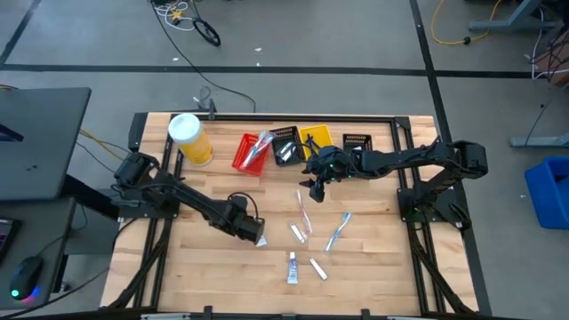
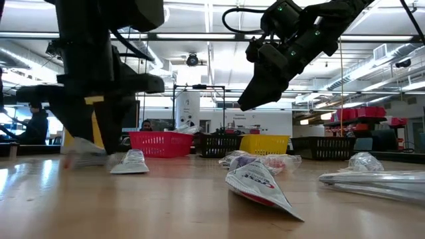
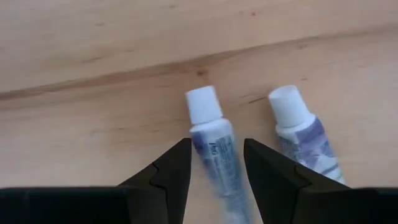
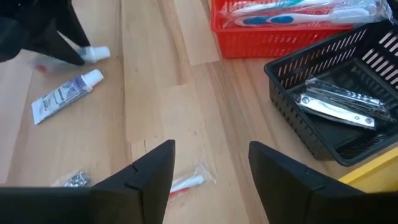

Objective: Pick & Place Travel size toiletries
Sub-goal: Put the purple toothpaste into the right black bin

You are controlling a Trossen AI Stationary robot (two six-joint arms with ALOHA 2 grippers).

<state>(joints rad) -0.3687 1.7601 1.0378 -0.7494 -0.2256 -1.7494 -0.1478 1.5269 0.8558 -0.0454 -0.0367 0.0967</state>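
1. High view: left hand [image 1: 259, 238] low over the middle of the wooden desk [image 1: 373, 267], fingertips on a small white tube [image 1: 260, 240]. Right hand [image 1: 316, 187] raised near the row of bins at the far edge, just in front of the black bin [image 1: 286, 146] and yellow bin [image 1: 316, 138]. Red bin [image 1: 252, 152] beside them, holding toothbrushes; yellow white-lidded canister [image 1: 190, 140] to its left. Loose toiletries spread across the desk's middle: a blue toothbrush [image 1: 337, 231], a wrapped toothbrush [image 1: 303, 213], another tube [image 1: 292, 267], a small white packet [image 1: 318, 268].

2. Low view: left arm's dark bulk down at the desk surface, a white tube [image 2: 131, 162] lying just beside it. Right hand [image 2: 255, 93] hanging well above the desk, nothing between its fingers. Crumpled red-and-white tube [image 2: 259, 184] nearest the camera; clear-wrapped toothbrushes [image 2: 378, 182] off to one side.

3. Left wrist view: fingers [image 3: 171, 171] parted narrowly around one white-capped tube [image 3: 214, 149], one on each side (contact not certain). Second tube [image 3: 305, 140] just beside it, outside the fingers.

4. Right wrist view: fingers [image 4: 149, 171] wide apart, holding nothing. Below them, bare desk and a wrapped red-handled item [image 4: 186, 182]. Red bin [image 4: 292, 28] with toothbrushes inside; black bin [image 4: 298, 87] with shiny metal pieces [image 4: 339, 106].
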